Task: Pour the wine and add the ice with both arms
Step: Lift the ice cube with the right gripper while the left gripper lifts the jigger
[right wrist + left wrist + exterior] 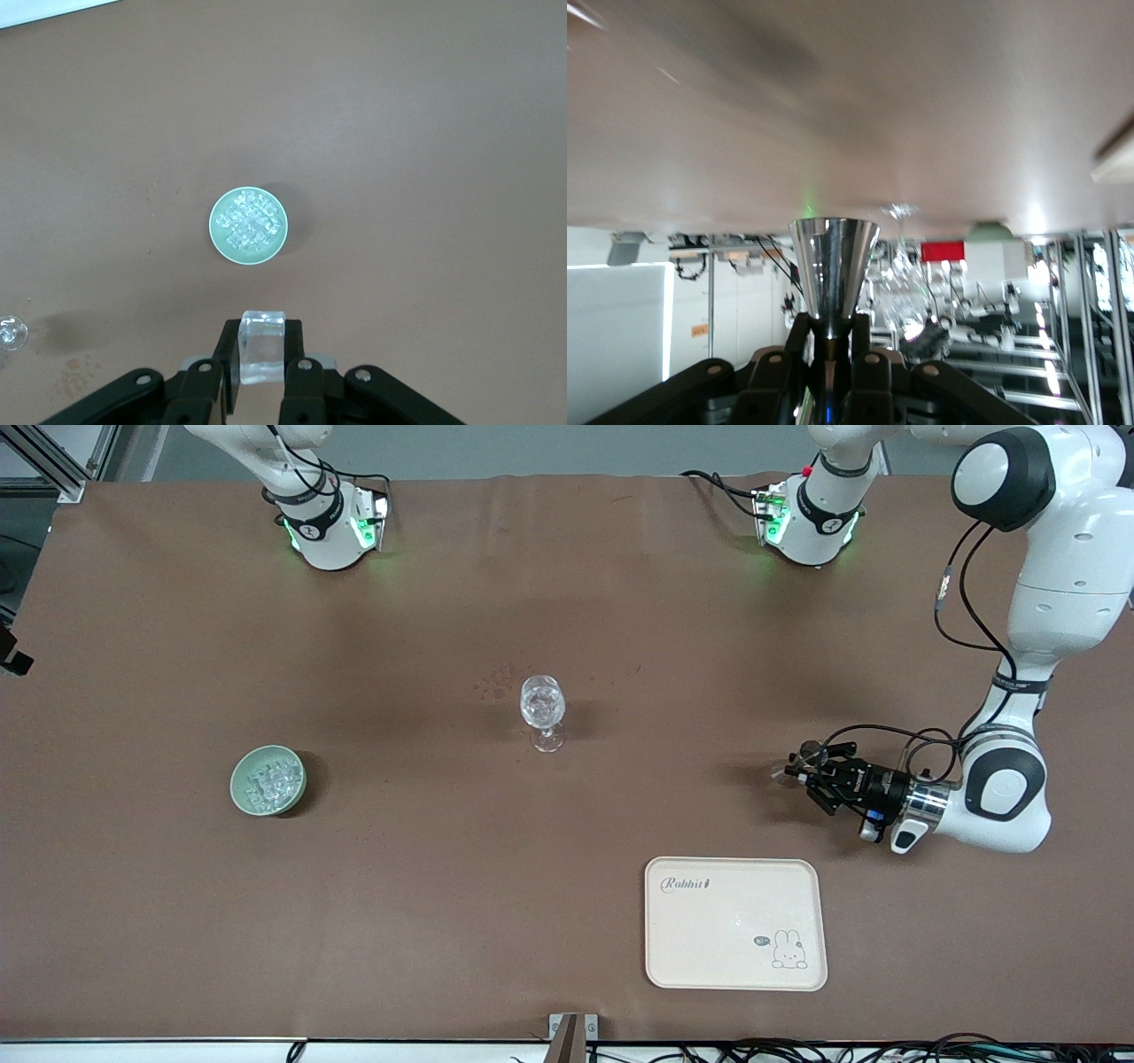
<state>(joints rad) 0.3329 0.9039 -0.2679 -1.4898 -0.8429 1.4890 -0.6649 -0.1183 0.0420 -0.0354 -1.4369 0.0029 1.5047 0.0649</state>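
A clear stemmed wine glass (542,707) stands upright mid-table. My left gripper (802,769) is low over the table toward the left arm's end and is shut on the small shiny metal cup (809,755). In the left wrist view my left gripper (831,329) pinches the narrow base of the cup (833,261), with the glass (902,297) farther off. My right gripper (261,336), only its tip showing at the front view's left edge, is shut on one clear ice cube (263,359) high above the pale green bowl (218,232). The bowl holds a heap of ice (268,780).
A cream tray (735,957) with a rabbit print lies nearer the front camera than my left gripper. The bowl (241,790) sits toward the right arm's end. Both arm bases (328,531) stand at the table's back edge.
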